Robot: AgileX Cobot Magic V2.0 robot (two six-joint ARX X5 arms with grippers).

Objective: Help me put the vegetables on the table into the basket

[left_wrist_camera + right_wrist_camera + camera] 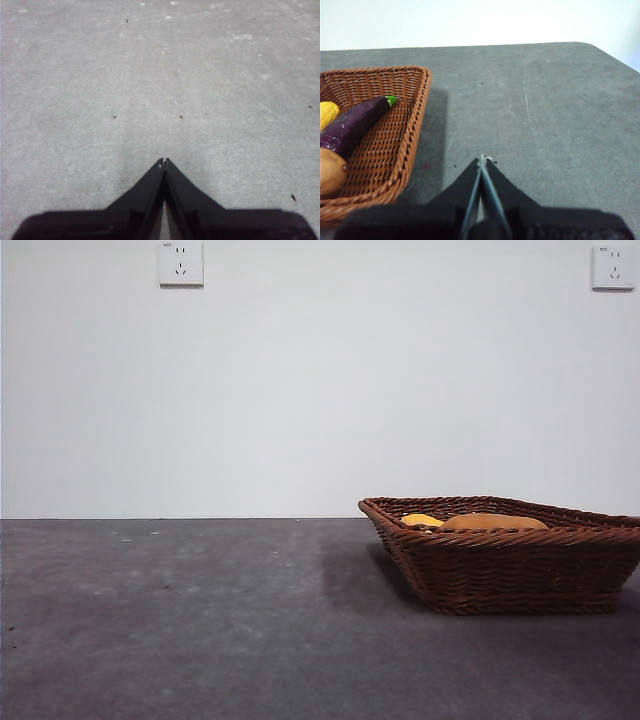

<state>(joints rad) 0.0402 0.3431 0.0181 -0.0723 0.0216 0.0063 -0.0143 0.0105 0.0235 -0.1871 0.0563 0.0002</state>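
Even soft light, no glare, front view dim and grainy, basket (505, 558) casting a faint shadow on the table (200, 620), left wrist view washed pale, slightly soft beyond the fingers (150, 187), right wrist view sharper

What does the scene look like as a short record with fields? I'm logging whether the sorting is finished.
basket: on the table
in basket: corn cob, potato, purple vegetable
vegetables left on table: none visible
left gripper: fingers shut, empty, over bare table
right gripper: fingers shut, empty, beside the basket
task status: appears done
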